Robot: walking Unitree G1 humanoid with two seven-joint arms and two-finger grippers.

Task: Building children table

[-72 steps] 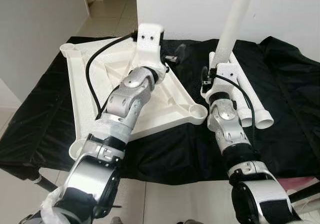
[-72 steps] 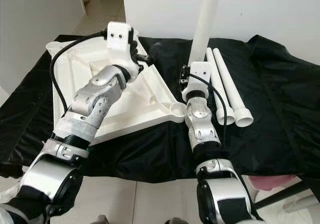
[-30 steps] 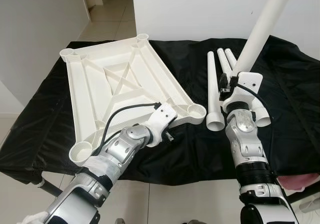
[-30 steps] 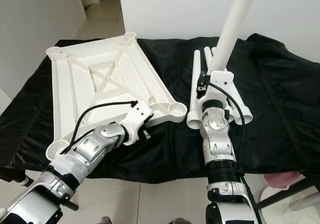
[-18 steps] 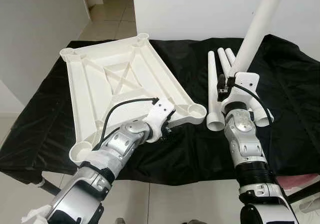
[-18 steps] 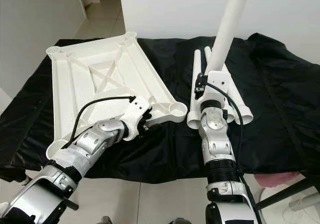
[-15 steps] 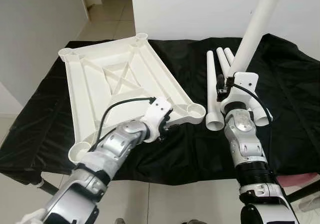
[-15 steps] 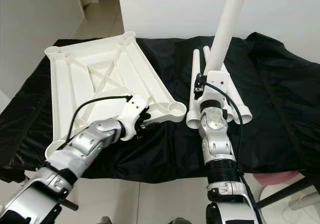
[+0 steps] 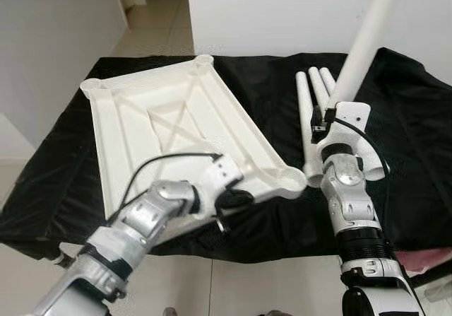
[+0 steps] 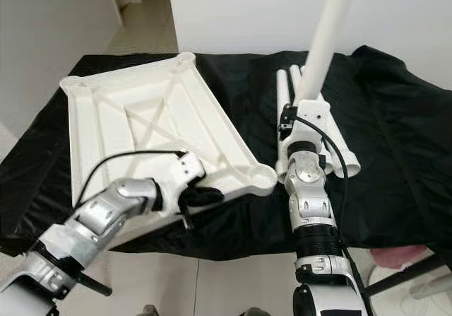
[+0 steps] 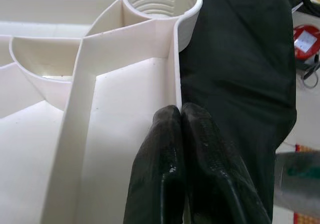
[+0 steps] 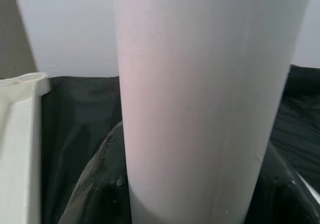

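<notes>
While left gripper [image 9: 236,201] pinches tabletop [image 9: 169,129] rim, right gripper [image 10: 302,121] holds leg [image 9: 367,37] upright.

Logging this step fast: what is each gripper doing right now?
Left gripper: shut on the white ribbed plastic tabletop.
Right gripper: shut on the white plastic leg tube.

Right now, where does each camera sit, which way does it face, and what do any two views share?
Left eye, on the head: looks down at the tabletop on black cloth; both arms show.
Right eye: same scene, the leg held upright.
Left wrist: along the left gripper at the tabletop's rim.
Right wrist: along the right gripper up the leg.
Shared: both wrist views catch the tabletop.
</notes>
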